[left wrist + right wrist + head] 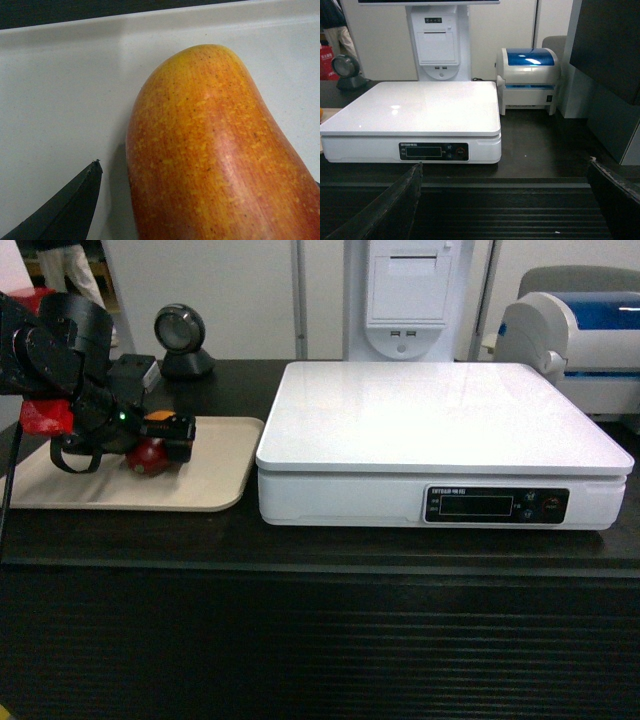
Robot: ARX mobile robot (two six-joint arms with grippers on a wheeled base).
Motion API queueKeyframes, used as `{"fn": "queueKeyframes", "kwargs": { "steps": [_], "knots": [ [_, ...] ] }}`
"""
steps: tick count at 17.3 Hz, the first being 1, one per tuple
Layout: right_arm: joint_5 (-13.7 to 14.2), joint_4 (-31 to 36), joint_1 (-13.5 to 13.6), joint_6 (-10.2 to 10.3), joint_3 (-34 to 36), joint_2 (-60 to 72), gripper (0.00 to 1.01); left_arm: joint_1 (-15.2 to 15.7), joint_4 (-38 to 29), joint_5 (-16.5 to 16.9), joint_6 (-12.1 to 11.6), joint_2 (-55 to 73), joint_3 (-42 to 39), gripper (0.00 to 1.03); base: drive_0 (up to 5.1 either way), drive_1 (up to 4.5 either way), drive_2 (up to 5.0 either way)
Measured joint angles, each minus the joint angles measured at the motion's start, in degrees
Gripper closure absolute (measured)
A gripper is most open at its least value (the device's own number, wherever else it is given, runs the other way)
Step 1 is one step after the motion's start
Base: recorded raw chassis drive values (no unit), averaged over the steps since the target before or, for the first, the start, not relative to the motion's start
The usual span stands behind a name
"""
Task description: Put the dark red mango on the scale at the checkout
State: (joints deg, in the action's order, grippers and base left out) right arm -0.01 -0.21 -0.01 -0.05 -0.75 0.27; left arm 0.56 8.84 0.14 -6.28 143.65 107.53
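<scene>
The dark red mango (148, 458) lies on a beige tray (215, 475) at the left of the checkout (320, 640). Up close its skin shows orange-red, the mango (210, 150) resting on the tray (60, 100). My left gripper (160, 440) is open astride it, and in the wrist view the left gripper (207, 172) shows one black fingertip (80, 200) a little clear of the fruit. The white scale (440, 425) stands empty to the right. My right gripper (505, 162) is open, low before the ribbed counter front (505, 215), facing the scale (415, 107).
A round black scanner (180, 335) stands behind the tray. A white kiosk printer (408, 300) rises behind the scale. A white-and-blue printer (580, 340) sits at the right. A red object (45, 418) is fixed to my left arm.
</scene>
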Motion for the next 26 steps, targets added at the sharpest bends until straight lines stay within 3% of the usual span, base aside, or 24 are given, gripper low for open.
{"fn": "queueKeyframes", "kwargs": {
  "steps": [2, 5, 6, 10, 14, 17, 19, 22, 26],
  "knots": [
    [0.0, 0.0, 0.0, 0.0, 0.0, 0.0, 0.03, 0.1, -2.2, -0.2, -0.8, 0.3, 0.1, 0.05, 0.0, 0.00, 0.0],
    [0.0, 0.0, 0.0, 0.0, 0.0, 0.0, 0.03, 0.1, -6.4, 0.2, -1.8, -0.3, -3.7, 0.38, 0.0, 0.00, 0.0],
    [0.0, 0.0, 0.0, 0.0, 0.0, 0.0, 0.03, 0.1, -7.5, 0.3, -2.1, -1.7, -6.0, 0.44, 0.0, 0.00, 0.0],
    [0.0, 0.0, 0.0, 0.0, 0.0, 0.0, 0.03, 0.1, -13.4, 1.9, -3.5, -10.5, -18.7, 0.44, 0.0, 0.00, 0.0],
    [0.0, 0.0, 0.0, 0.0, 0.0, 0.0, 0.03, -1.9, -21.4, 7.3, -1.6, -27.3, -33.4, 0.44, 0.0, 0.00, 0.0],
    [0.0, 0.0, 0.0, 0.0, 0.0, 0.0, 0.03, -7.7, -25.4, 9.4, 1.7, -36.9, -42.2, 0.44, 0.0, 0.00, 0.0],
    [0.0, 0.0, 0.0, 0.0, 0.0, 0.0, 0.03, -15.1, -25.7, 9.9, 3.1, -44.1, -48.9, 0.44, 0.0, 0.00, 0.0],
    [0.0, 0.0, 0.0, 0.0, 0.0, 0.0, 0.03, -25.0, -26.3, 9.4, 4.7, -46.5, -49.7, 0.44, 0.0, 0.00, 0.0],
    [0.0, 0.0, 0.0, 0.0, 0.0, 0.0, 0.03, -30.6, -22.4, 6.6, 8.6, -39.7, -44.2, 0.44, 0.0, 0.00, 0.0]
  ]
}}
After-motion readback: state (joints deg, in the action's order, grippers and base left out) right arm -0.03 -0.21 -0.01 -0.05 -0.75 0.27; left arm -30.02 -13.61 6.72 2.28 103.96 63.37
